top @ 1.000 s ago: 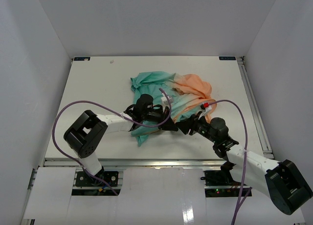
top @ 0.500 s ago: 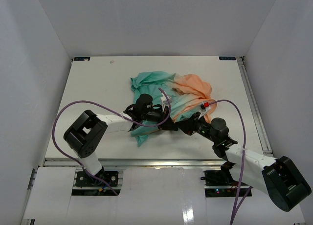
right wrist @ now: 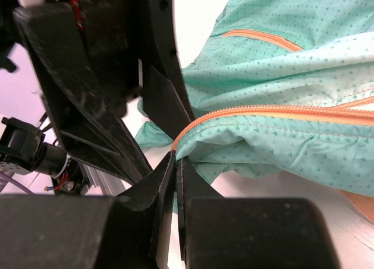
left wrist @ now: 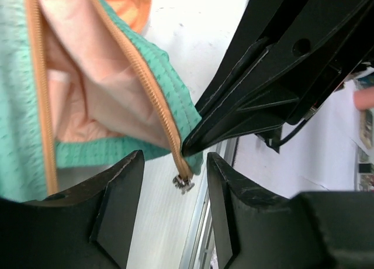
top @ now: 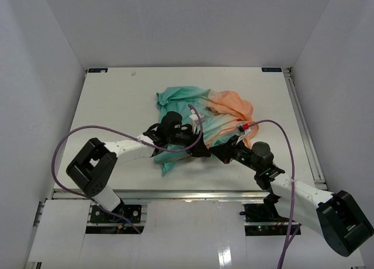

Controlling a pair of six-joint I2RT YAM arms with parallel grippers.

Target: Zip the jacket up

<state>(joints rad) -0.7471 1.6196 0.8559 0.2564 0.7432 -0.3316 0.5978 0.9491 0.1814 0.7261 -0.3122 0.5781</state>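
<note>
The jacket [top: 201,108] lies crumpled mid-table, teal on the left and peach on the right. In the left wrist view its teal front [left wrist: 17,105] hangs open, showing the peach lining and orange zipper tape. The metal zipper slider [left wrist: 184,183] dangles at the tape's lower end between the fingers of my open left gripper [left wrist: 174,164], touching neither. My right gripper [right wrist: 177,159] is shut on the teal hem [right wrist: 280,58] at the zipper's end. In the top view the left gripper [top: 198,149] and right gripper [top: 215,149] meet at the jacket's near edge.
The white table [top: 117,99] ends in a metal rail [top: 175,193] just on the near side of the grippers; it also shows in the left wrist view [left wrist: 201,234]. Purple cables [top: 87,130] loop over both arms. White walls enclose the table on three sides.
</note>
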